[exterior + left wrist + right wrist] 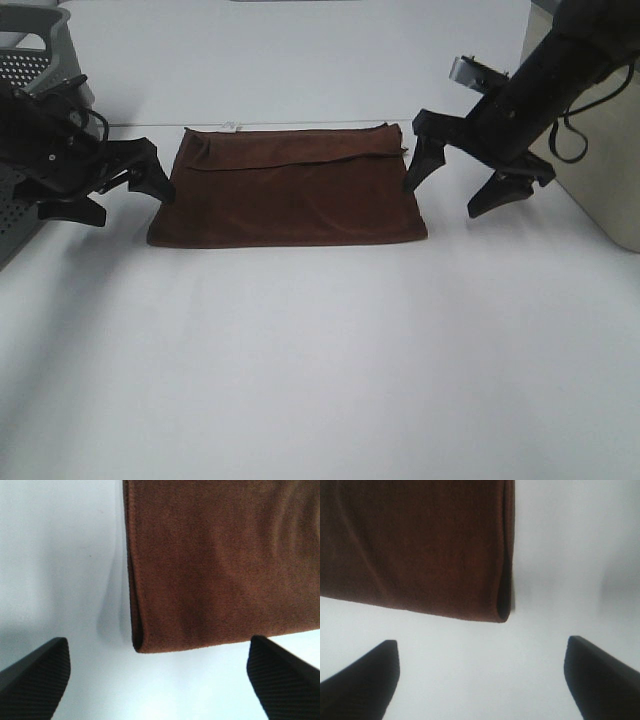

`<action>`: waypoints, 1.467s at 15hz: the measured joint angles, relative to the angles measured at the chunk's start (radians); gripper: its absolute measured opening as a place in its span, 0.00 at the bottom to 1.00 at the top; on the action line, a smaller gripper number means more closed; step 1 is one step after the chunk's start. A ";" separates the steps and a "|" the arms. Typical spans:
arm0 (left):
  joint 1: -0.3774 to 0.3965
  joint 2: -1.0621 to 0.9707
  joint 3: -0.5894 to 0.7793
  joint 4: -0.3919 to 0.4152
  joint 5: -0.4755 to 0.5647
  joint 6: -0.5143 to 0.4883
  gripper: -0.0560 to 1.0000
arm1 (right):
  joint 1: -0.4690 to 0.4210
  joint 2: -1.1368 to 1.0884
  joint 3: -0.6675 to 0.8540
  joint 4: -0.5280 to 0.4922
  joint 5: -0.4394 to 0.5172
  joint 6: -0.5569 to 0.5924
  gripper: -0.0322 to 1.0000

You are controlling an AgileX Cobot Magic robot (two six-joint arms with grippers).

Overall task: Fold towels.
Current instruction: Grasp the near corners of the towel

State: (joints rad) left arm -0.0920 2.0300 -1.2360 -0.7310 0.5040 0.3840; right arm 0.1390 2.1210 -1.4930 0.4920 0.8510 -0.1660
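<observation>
The dark reddish-brown towel (290,195) lies flat on the white table, folded into a wide rectangle, with an upper layer's edge running near its far side. A small white tag (230,126) shows at its far left edge. My left gripper (133,205) is open and empty, just left of the towel's left edge. My right gripper (442,200) is open and empty, just right of its right edge. The left wrist view shows a folded corner of the towel (220,560) between my open fingers (40,672). The right wrist view shows the other near corner (420,545) ahead of my open fingers (600,680).
A grey perforated basket (30,50) stands at the far left behind my left arm. A beige box (590,150) stands at the right edge behind my right arm. White table (320,360) stretches in front of the towel.
</observation>
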 joint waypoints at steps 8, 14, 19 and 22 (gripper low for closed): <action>-0.002 0.029 0.000 -0.009 -0.044 -0.022 0.85 | 0.000 0.008 0.121 0.124 -0.166 -0.162 0.84; -0.033 0.166 -0.121 -0.046 -0.050 -0.020 0.73 | 0.000 0.125 0.007 0.162 -0.154 -0.185 0.71; -0.060 0.233 -0.202 -0.064 0.003 -0.065 0.37 | 0.000 0.179 -0.039 0.205 -0.117 -0.196 0.29; -0.060 0.239 -0.202 -0.062 0.024 -0.072 0.07 | 0.000 0.185 -0.039 0.202 -0.108 -0.167 0.03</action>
State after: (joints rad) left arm -0.1520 2.2690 -1.4380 -0.7930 0.5280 0.3120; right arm 0.1390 2.3060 -1.5320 0.6940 0.7430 -0.3330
